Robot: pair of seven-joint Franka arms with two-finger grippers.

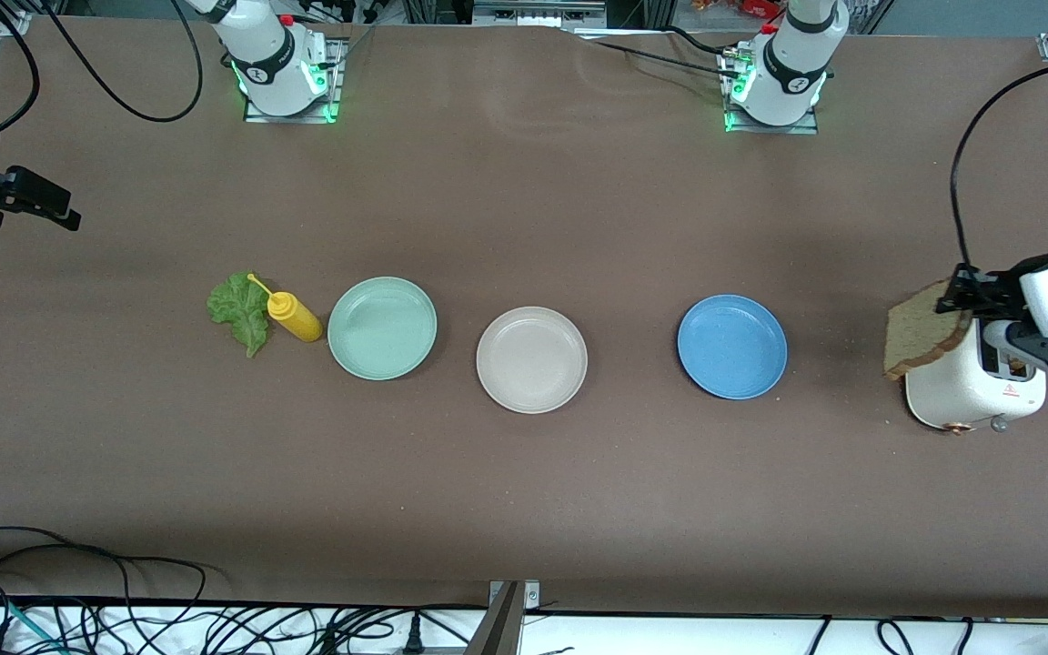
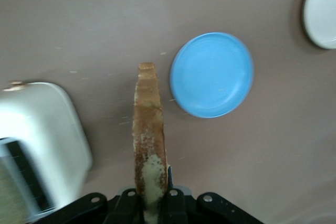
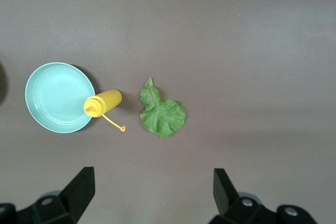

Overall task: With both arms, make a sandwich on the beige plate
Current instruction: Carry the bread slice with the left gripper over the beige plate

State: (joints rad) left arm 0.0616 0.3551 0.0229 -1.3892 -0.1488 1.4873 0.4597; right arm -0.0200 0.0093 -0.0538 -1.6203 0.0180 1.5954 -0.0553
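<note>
My left gripper [image 1: 968,296] [image 2: 152,195] is shut on one corner of a brown bread slice [image 1: 922,332] [image 2: 149,124]. It holds the slice on edge in the air just above the white toaster [image 1: 970,387]. The beige plate [image 1: 531,359] [image 2: 321,10] sits bare at the table's middle. A ruffled green lettuce leaf [image 1: 240,309] [image 3: 163,116] lies flat toward the right arm's end. My right gripper [image 1: 51,207] [image 3: 152,184] hangs open and holding nothing, high over that end of the table, with the leaf showing well below it in the right wrist view.
A blue plate [image 1: 731,346] [image 2: 212,74] lies between the beige plate and the toaster [image 2: 42,140]. A mint-green plate [image 1: 382,327] [image 3: 58,98] sits beside a yellow squeeze bottle [image 1: 295,317] [image 3: 102,103], which stands upright a little clear of the leaf. Cables run along the table's near edge.
</note>
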